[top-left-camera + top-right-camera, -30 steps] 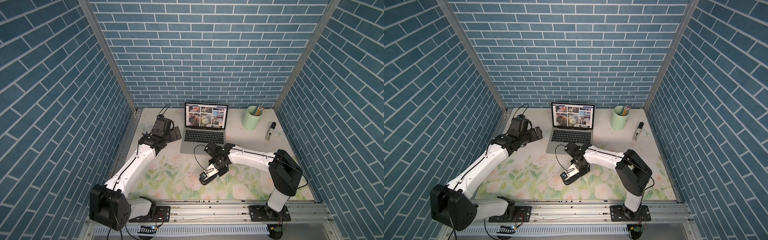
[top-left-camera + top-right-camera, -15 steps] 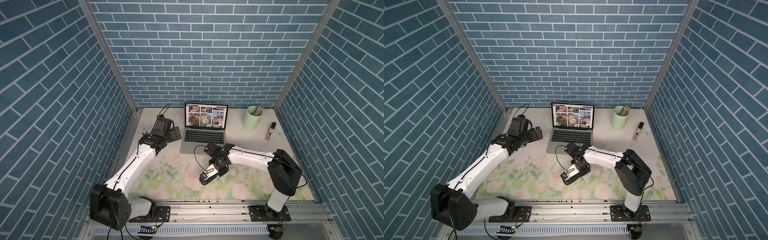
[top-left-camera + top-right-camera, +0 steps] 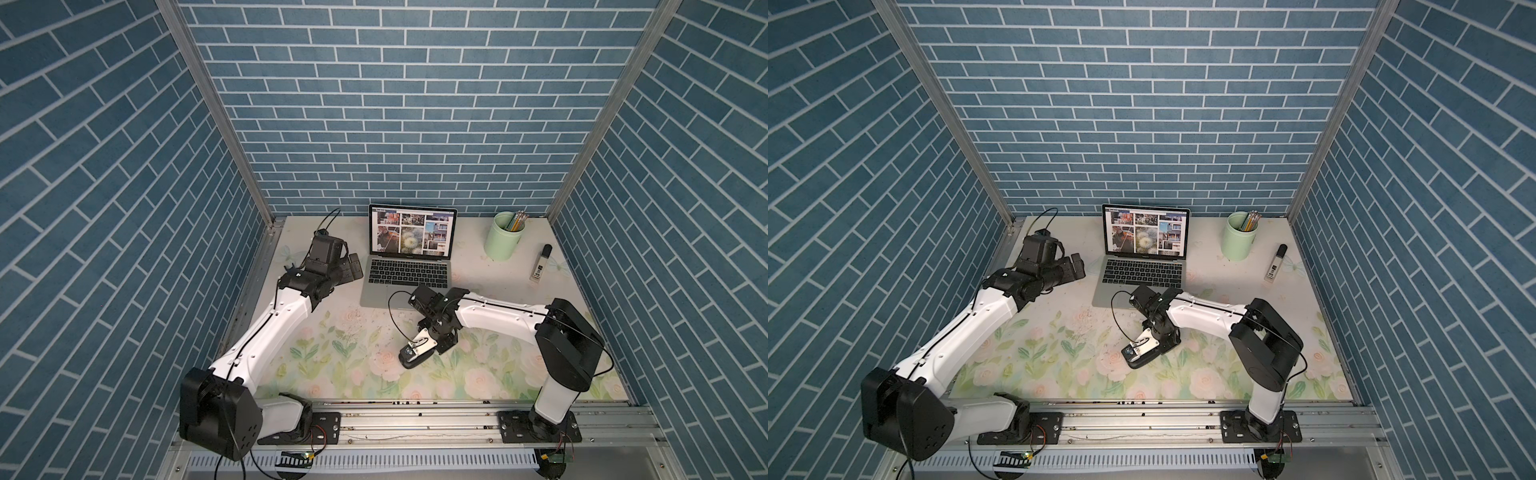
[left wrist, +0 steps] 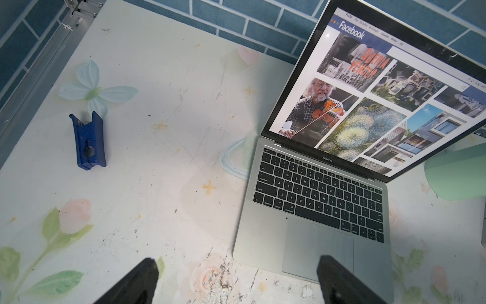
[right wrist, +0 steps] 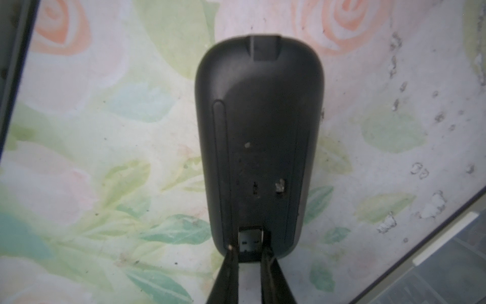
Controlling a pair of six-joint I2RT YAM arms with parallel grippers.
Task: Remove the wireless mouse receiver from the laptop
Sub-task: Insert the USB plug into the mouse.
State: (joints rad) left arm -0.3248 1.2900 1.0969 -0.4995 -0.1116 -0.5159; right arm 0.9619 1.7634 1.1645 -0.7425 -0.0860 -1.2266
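Clock directions are read from a top view, with 12 o'clock at the back wall.

- The laptop (image 3: 399,286) is open at 12 o'clock on the counter (image 3: 469,266), its screen showing a photo grid.
- The right hand (image 5: 249,250) is clenched on the wireless mouse receiver (image 5: 249,238), one finger against each side of the small dark stub.
- The stub sits at the notch in the near end of the black mouse (image 5: 259,131), which lies underside up on the floral counter. I cannot tell whether it is seated in the notch or just above it.
- In both top views the mouse and right hand are at 6 o'clock from the laptop and apart from it. The receiver is too small to pick out there.
- The left hand (image 4: 238,263) is released and empty, fingers spread wide. It hovers at 9 o'clock of the laptop, with both fingertips clear of it.
- A blue clip (image 4: 89,142) lies on the laptop's 9 o'clock side, well apart from it.
- A green pencil cup (image 3: 505,241) stands at 2 o'clock on the counter.
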